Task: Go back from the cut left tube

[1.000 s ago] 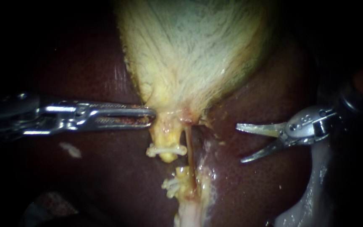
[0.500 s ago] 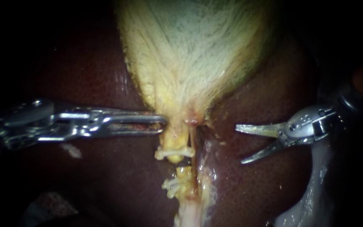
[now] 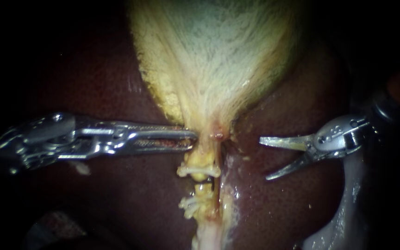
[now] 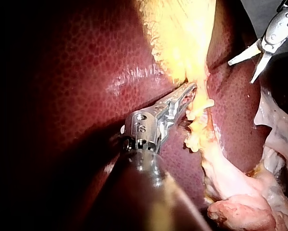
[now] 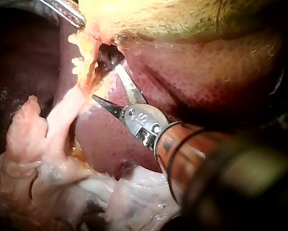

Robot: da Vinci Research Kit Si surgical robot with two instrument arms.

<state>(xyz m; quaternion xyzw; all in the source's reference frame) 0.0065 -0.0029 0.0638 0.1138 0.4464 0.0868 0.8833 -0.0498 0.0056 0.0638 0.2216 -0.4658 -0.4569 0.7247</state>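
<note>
**Surface.** Liver (image 3: pixel 278 203), dark red, mottled and glossy, fills the field. Beyond the lit tissue the surroundings are dark.

**Gallbladder** (image 3: pixel 218 55). Pale yellow-green, lying on the liver and narrowing downward to a yellow neck.

**Pale tissue** (image 3: pixel 343 217). A whitish, wet strand at the lower right, under the right instrument's shaft.

**Cut left tube** (image 3: pixel 200 159). Yellow, running down from the gallbladder's neck and parted into two stumps with a small gap between them. The upper stump carries an upper clip (image 3: pixel 199 170), white, set crosswise. The lower stump carries a lower clip (image 3: pixel 190 203), also white. The two stumps do not touch.

**Right tube** (image 3: pixel 216 178). A thin reddish strand just beside the cut tube, running past both clips in one piece.

**Left instrument** (image 3: pixel 194 137). The shaft comes in level from the left. Its long slotted jaws are drawn narrow on the gallbladder at the neck. The tips sit just above the upper clip, beside the upper stump.

**Right instrument** (image 3: pixel 263 158). The jaws are two slim, curved, pointed blades spread wide, with nothing between them. They hang over bare liver, their tips pointing toward the tubes. They are well apart from the cut left tube, and the right tube lies between the two.
</note>
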